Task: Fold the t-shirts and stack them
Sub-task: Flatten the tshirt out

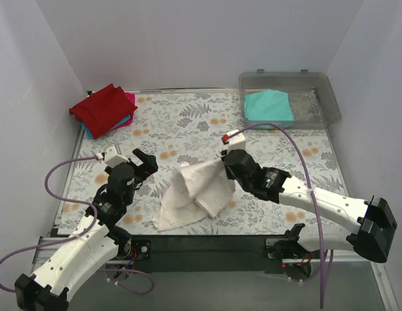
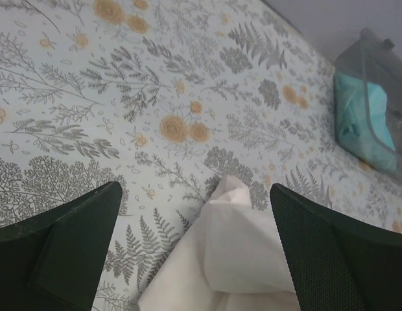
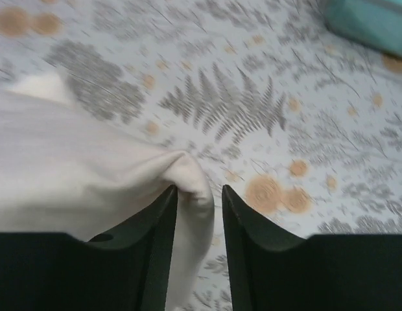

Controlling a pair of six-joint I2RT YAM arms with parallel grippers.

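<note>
Right tool [image 3: 200, 194] lets go of the one white t-shirt [image 1: 194, 189].

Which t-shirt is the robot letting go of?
The white t-shirt in the middle, being released by the right gripper. The red t-shirt and teal t-shirt lie folded, untouched.

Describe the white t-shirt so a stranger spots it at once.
On the floral table, look at the near middle. The white t-shirt lies crumpled there, a fold being released by the right gripper. The red-topped stack and the teal shirt at the far corners are folded; this one is not.
</note>
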